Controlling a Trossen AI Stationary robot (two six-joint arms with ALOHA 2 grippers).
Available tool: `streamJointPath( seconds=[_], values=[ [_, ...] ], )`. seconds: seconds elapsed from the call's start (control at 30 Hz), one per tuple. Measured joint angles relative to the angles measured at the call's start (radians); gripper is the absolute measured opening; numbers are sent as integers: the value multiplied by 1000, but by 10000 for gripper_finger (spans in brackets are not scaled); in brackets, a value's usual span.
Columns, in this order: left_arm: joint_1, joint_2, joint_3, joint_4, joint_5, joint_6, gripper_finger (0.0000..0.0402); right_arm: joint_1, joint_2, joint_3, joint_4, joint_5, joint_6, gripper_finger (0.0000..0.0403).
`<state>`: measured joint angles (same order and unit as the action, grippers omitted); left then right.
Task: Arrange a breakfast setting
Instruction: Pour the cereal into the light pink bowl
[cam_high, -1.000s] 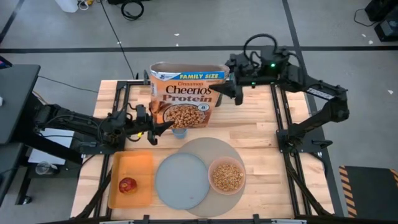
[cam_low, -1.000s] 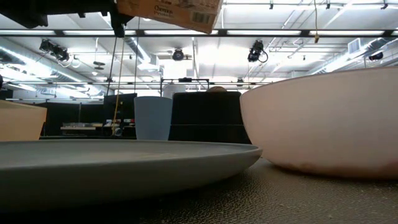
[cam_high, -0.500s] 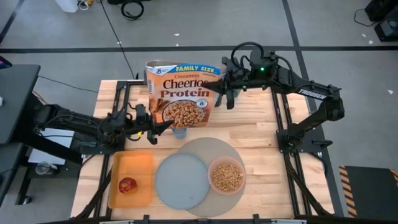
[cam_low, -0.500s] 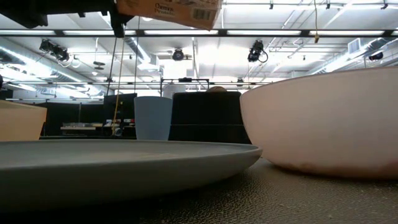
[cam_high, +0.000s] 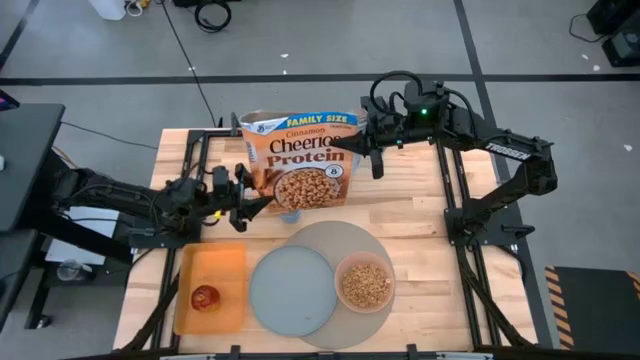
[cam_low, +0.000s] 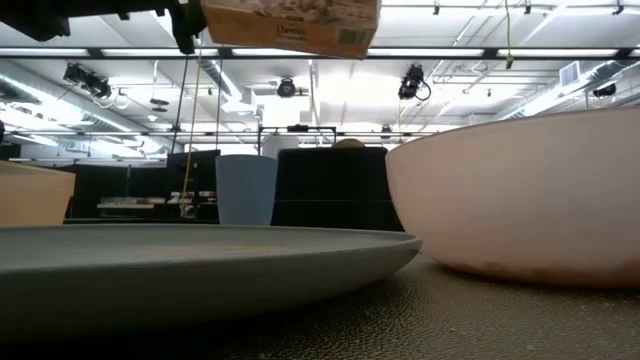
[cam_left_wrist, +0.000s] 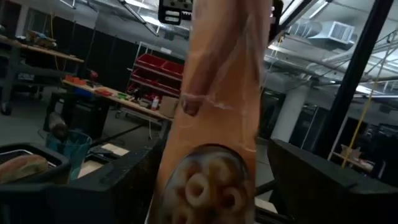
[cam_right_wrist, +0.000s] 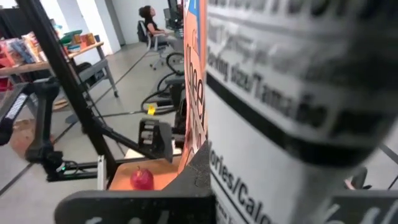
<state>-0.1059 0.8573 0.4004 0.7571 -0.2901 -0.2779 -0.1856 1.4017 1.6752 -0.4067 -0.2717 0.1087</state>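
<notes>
The right claw (cam_high: 362, 150) grips a cereal box (cam_high: 303, 165) by its side edge, holding it upright above the bench (cam_high: 400, 205). The left claw (cam_high: 243, 198) sits just beside the box's lower corner, fingers spread apart, holding nothing. On the grey mat (cam_high: 345, 242) lie the plate (cam_high: 290, 290) and the cereal-filled bowl (cam_high: 365, 283), touching. The apple (cam_high: 206, 297) rests on the orange tray (cam_high: 210, 265).

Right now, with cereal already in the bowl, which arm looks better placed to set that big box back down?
Probably the right. Its gripper holds the cereal box by its side, up above the table. The left gripper is beside the box's lower corner, holding nothing.
</notes>
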Motion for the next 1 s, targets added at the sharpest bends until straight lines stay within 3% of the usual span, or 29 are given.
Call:
streamJointPath(
  seconds=[0.13,0.37,0.47,0.67,0.83,1.0],
  values=[
    [0,-54,75,-186,-2,13,306,-2,-11,0,-52,-37,3,8],
    [33,-40,386,-693,-2,28,306,-2,-13,0,-110,-36,-12,8],
    [52,-16,470,-774,11,29,306,-1,-13,0,-110,-34,-35,8],
    [101,42,582,-789,56,28,283,0,-13,0,-111,-35,-65,10],
    [129,112,650,-838,93,20,229,0,-13,0,-120,-35,-67,10],
    [133,161,691,-887,96,20,118,0,-13,0,-117,-35,-67,22]
  ],
)
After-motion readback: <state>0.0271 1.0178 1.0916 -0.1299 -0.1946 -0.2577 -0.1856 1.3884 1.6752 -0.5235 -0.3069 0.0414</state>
